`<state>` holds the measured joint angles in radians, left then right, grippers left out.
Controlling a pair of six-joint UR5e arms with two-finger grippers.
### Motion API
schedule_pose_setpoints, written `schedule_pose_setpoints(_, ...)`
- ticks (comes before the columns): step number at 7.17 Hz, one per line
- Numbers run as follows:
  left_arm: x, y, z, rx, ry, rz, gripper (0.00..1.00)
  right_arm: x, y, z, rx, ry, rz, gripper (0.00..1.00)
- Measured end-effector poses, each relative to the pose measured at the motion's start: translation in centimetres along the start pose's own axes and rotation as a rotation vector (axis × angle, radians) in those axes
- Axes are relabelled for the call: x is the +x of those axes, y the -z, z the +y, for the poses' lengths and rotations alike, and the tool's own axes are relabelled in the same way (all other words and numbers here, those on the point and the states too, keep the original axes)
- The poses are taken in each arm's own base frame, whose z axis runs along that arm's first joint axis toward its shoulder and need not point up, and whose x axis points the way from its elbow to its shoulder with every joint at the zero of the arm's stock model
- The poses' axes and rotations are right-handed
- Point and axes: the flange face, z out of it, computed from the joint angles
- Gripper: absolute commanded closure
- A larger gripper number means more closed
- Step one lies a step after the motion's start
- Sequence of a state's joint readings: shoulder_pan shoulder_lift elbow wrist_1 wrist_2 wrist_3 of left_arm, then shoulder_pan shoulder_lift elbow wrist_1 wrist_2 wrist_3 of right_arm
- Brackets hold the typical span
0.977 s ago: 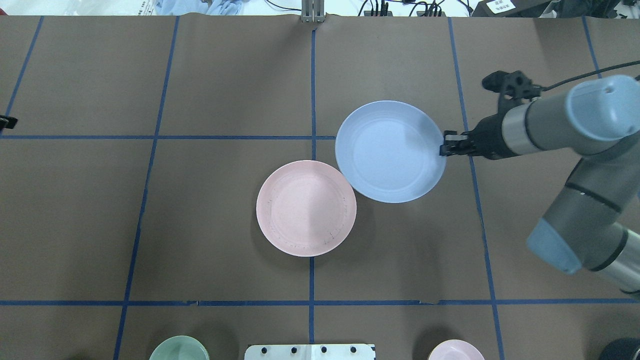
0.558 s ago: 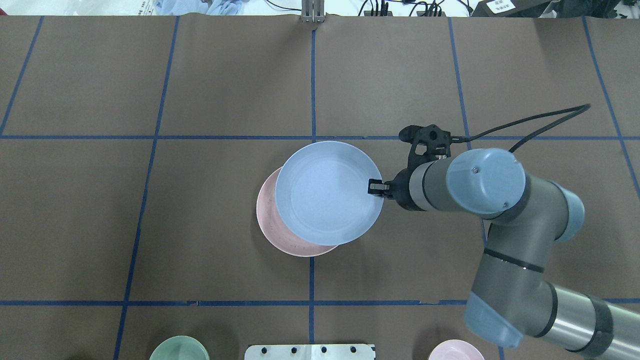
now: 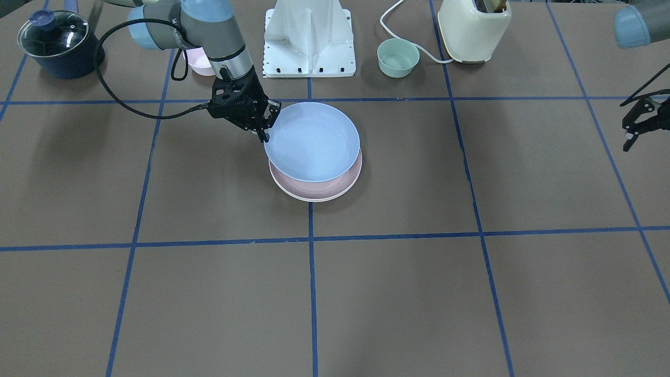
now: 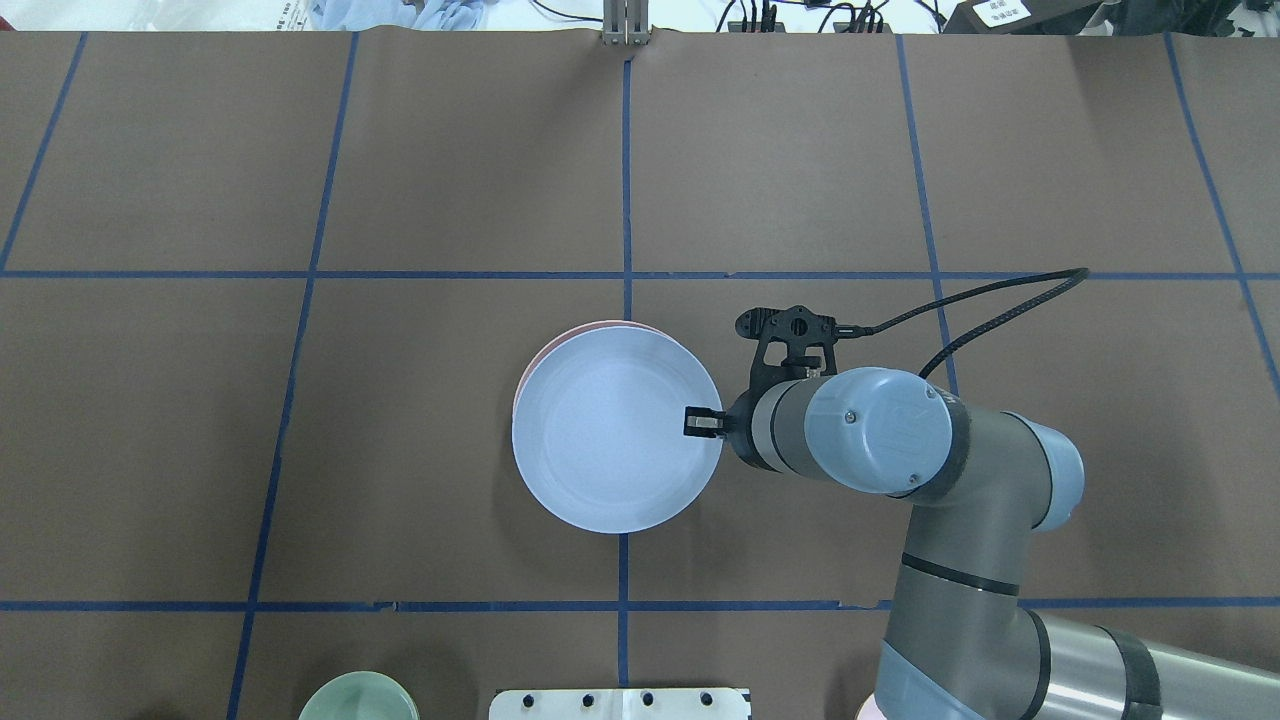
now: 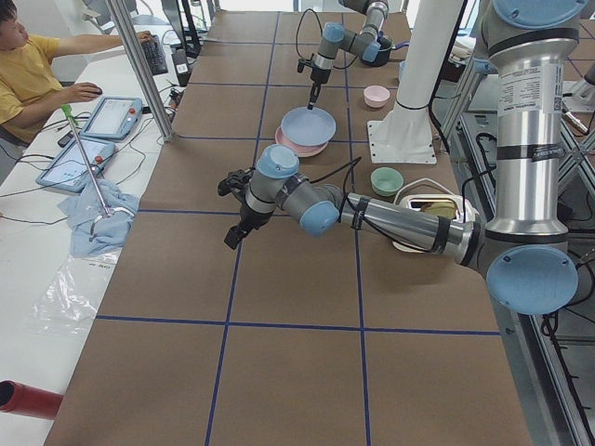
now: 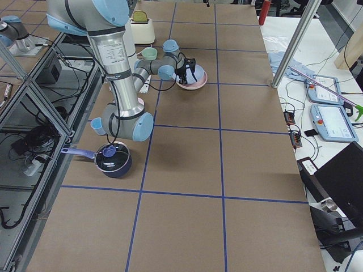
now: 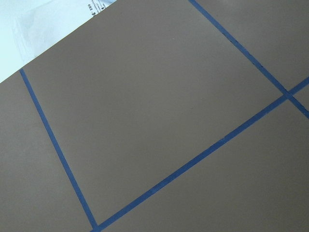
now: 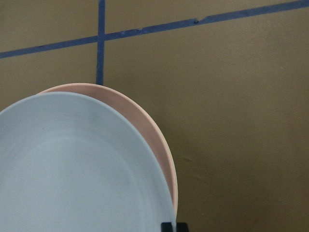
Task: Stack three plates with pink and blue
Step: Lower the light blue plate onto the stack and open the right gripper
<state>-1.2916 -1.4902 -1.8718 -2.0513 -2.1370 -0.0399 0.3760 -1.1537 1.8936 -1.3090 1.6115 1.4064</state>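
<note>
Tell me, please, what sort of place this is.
Probably a robotics lab: a paper-covered table gridded with blue tape, an operator at control tablets, and kitchen props like a toaster.

Grey tubular arm [image 4: 965, 520], pale-blue joint caps [image 4: 878, 428], black cable [image 4: 985, 303], black pincer [image 4: 702, 423].

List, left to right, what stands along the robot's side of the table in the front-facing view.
Dark blue lidded pot → pink bowl, partly hidden → white base plate → green bowl → cream toaster.
</note>
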Motion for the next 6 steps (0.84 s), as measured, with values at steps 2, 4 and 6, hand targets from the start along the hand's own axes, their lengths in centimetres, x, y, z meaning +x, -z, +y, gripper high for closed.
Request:
schedule_pose_setpoints(2,-0.03,0.08,0.69,-0.006,0.005,0.000,0.00,-0.01,-0.43,-0.17,0.016,0.001,0.010,1.00)
schedule_pose_setpoints(4,-0.06,0.07,0.98,-0.009,0.007,0.000,0.00,-0.20,-0.42,-0.34,0.029,0.001,0.009,0.01)
schedule_pose_setpoints(6,-0.05,0.00,1.19,-0.012,0.009,0.006,0.00,-0.35,-0.69,-0.48,0.042,0.003,0.014,0.00)
